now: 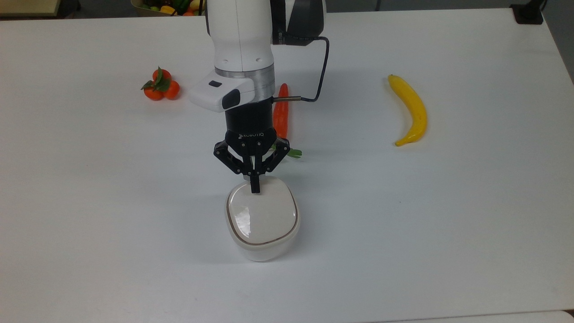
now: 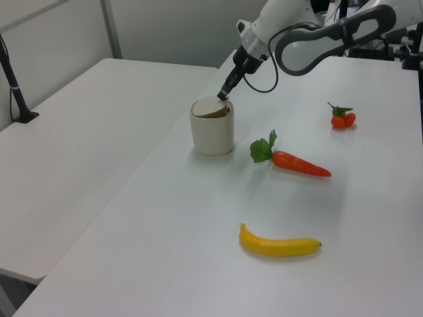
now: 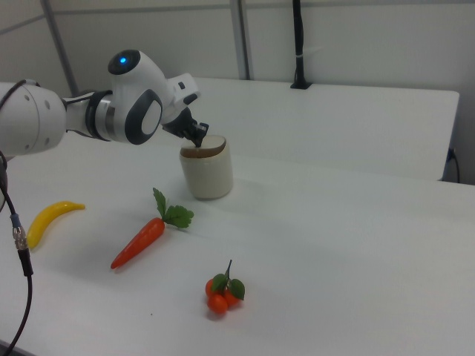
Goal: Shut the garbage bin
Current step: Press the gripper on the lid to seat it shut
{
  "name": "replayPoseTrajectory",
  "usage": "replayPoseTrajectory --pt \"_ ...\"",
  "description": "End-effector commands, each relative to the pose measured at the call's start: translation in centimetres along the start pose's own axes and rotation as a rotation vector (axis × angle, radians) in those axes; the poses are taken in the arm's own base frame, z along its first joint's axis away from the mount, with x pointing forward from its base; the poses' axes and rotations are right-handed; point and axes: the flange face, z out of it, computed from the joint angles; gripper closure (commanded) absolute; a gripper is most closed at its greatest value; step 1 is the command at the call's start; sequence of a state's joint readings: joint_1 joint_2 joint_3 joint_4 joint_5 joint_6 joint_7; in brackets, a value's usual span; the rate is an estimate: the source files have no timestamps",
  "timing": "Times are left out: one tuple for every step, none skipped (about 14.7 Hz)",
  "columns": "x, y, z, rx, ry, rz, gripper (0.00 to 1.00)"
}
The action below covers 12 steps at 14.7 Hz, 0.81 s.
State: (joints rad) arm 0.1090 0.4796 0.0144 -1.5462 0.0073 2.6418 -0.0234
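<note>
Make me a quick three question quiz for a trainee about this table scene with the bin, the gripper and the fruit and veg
1. True or false: the gripper is shut, its tips on the lid of the bin.
2. In the top view, which lies nearest the bin: A) the banana, B) the carrot, C) the tangerines?
3. In the left view, is the lid flat or tilted?

Key:
1. True.
2. B.
3. Tilted: the side at the gripper is a little raised.
</note>
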Motion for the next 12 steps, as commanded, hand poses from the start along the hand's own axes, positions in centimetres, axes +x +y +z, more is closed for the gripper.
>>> replayPoseTrajectory --pt "-1.8 -0.3 0.6 -0.015 -0.055 -0.027 1.00" --pt "-1.9 -0.3 0.8 -0.016 -0.058 -0.030 1.00" --pt "-2.1 -0.1 0.9 -0.018 -0.064 -0.028 1.00" --pt "-2.5 -0.1 1.2 -0.018 -0.072 -0.028 1.00" --pt "-2.8 -0.1 1.6 -0.017 -0.079 -0.028 1.00" --pt "-3.1 -0.1 2.2 -0.017 -0.088 -0.028 1.00" --pt "-3.3 -0.3 2.5 -0.015 -0.094 -0.028 1.00" --pt "-3.7 -0.5 2.8 -0.010 -0.103 -0.027 1.00" --pt "-3.8 -0.6 2.9 -0.008 -0.105 -0.028 1.00" --pt "-3.8 -0.6 3.0 -0.008 -0.107 -0.026 1.00" --pt "-3.3 -0.5 2.3 -0.007 -0.094 -0.017 1.00" --pt "-2.9 -0.4 1.7 -0.007 -0.085 -0.013 1.00"
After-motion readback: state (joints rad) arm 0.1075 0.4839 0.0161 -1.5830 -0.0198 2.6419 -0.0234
